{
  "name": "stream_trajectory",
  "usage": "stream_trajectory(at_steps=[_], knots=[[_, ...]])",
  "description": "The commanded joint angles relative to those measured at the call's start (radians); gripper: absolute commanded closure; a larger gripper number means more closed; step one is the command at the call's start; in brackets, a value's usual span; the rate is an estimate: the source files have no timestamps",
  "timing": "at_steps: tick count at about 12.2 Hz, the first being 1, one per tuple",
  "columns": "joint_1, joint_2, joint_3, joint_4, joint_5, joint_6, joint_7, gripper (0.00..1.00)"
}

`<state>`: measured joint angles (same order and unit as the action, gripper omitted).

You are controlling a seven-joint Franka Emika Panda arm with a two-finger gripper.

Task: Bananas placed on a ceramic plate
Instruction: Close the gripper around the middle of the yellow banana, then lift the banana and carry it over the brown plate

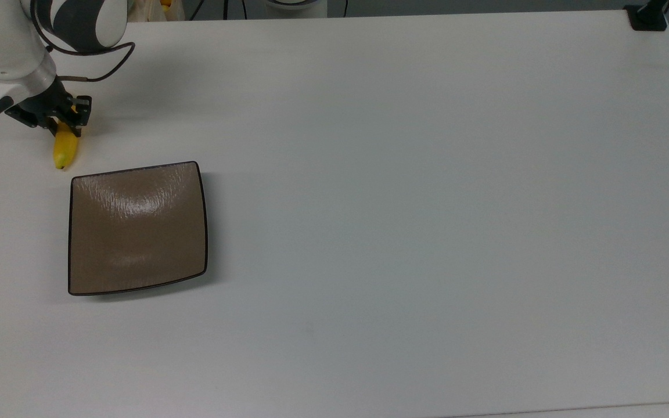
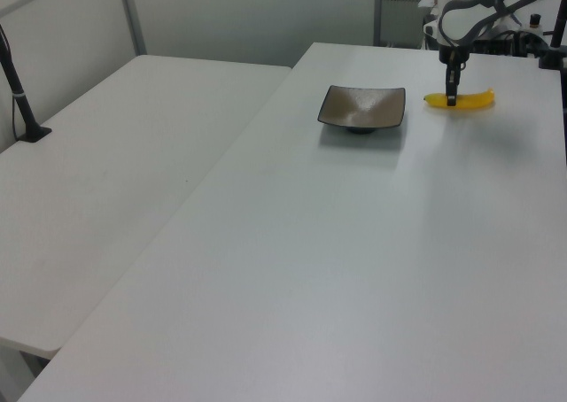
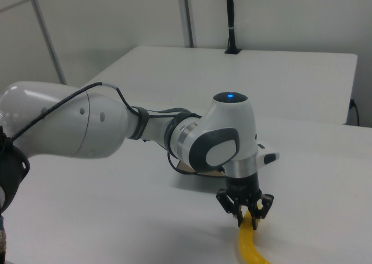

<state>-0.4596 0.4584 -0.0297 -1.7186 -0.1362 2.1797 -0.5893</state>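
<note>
You see the arm (image 3: 87,124) hiding most of the ceramic plate (image 3: 200,171); the banana (image 3: 251,248) runs off the right view's bottom edge.

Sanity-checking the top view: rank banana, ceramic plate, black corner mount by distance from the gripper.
From the gripper:
1. banana, at the gripper, top view's upper left.
2. ceramic plate, just below it.
3. black corner mount, far upper right.

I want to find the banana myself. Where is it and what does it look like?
Find the big white table, then the square brown plate. Just past a plate corner, under the gripper, lies the banana, the one bright yellow, curved thing there.
</note>
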Motion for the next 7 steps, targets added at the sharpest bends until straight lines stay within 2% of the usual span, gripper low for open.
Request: stream_trajectory(at_steps=[1, 5, 7], knots=[[0.024, -0.058, 0.004, -0.020, -0.019, 0.009, 0.040, 1.00], [0.055, -0.078, 0.010, 0.120, -0.008, -0.153, 0.056, 1.00], [0.062, -0.083, 0.039, 0.172, 0.000, -0.185, 0.057, 1.00]])
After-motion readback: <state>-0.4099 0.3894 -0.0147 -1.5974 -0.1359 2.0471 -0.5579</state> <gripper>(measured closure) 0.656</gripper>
